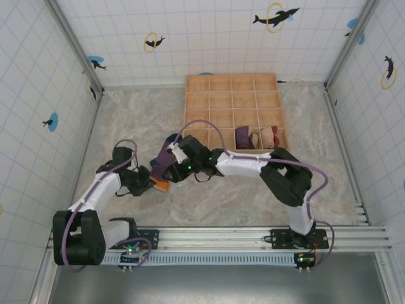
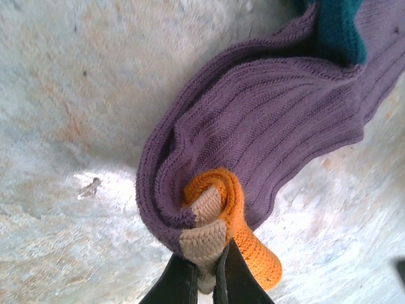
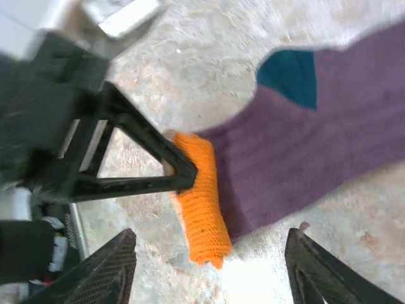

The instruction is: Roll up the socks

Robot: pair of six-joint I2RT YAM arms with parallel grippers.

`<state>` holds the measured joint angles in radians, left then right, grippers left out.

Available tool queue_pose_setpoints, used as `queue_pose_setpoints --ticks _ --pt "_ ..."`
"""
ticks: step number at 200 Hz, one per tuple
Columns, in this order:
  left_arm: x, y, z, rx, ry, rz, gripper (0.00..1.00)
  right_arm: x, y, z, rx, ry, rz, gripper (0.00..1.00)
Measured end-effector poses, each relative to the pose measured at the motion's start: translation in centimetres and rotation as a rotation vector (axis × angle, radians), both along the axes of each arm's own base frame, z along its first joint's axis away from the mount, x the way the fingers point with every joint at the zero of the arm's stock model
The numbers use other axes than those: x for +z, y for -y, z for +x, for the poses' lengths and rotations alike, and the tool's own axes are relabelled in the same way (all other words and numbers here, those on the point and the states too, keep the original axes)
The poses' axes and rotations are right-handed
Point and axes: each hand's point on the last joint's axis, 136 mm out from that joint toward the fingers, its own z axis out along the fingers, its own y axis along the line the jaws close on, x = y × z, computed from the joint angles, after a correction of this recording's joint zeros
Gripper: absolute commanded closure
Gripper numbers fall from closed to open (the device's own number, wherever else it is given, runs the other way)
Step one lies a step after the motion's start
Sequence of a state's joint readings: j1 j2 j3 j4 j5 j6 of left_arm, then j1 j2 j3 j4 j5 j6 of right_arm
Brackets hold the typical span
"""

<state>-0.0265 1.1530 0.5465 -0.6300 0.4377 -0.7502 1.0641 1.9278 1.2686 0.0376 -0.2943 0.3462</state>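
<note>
One sock point(image 1: 166, 155) out on the table point(image 1: 126, 120), purple, with a teal patch point(image 3: 291, 73) and an orange cuff point(image 3: 201, 209). Lies stretched on the stone-look top between the two arms, near the tray's point(image 1: 197, 101) front left corner. At the cuff, left gripper point(image 2: 212, 259) clamped tight, tan lining bunched between its fingers and the cuff end folded over on itself. Purple body ribbed, draped in a fold just behind the cuff in the left wrist view. From the right wrist, pinches the cuff's upper end with black fingertips. Near it, right gripper point(image 3: 212, 233) spread wide, grasping nothing: cuff between the two fingers, neither one touching it. From overhead, sits over the sock, just beside the left gripper. Two more socks already rolled in the tray's nearest row: a purple roll point(image 1: 243, 136) in the third cell from the left, a tan roll point(image 1: 271, 136) with dark red in the corner cell beside it.
</note>
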Motion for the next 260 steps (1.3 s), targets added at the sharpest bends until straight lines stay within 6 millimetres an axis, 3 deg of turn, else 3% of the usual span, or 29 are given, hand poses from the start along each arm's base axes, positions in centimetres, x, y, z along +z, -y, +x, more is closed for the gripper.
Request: queue_pose_setpoints --ticks 22,47,77,116,144,202,260 --pt "-0.5 0.2 -1.0 -0.023 -0.044 -0.01 1.0 0.9 -0.1 -2.7 0.056 0.246 -0.043 0.32" --pt "-0.8 0.3 -1.8 -0.036 -0.071 -0.014 1.0 -1.1 0.2 -5.5 0.135 0.473 -0.129 0.32" --pt "-1.0 0.4 -2.4 -0.038 -0.077 -0.022 1.0 -3.1 0.8 -7.0 0.202 0.715 -0.216 0.34" --pt "-1.2 1.1 -3.0 -0.046 -0.092 -0.066 1.0 -4.9 -0.3 -8.7 0.277 0.944 -0.268 0.34" --pt "-1.1 1.4 -3.0 -0.05 -0.092 -0.086 1.0 -6.9 -0.4 -8.6 0.32 1.018 -0.322 0.35" --pt "-0.9 1.7 -3.2 -0.065 -0.092 -0.108 1.0 -7.0 -1.4 -7.6 0.307 1.113 -0.335 0.43" --pt "-0.9 1.7 -3.6 -0.083 -0.099 -0.105 1.0 -7.9 -1.1 -6.4 0.308 1.102 -0.353 0.81"
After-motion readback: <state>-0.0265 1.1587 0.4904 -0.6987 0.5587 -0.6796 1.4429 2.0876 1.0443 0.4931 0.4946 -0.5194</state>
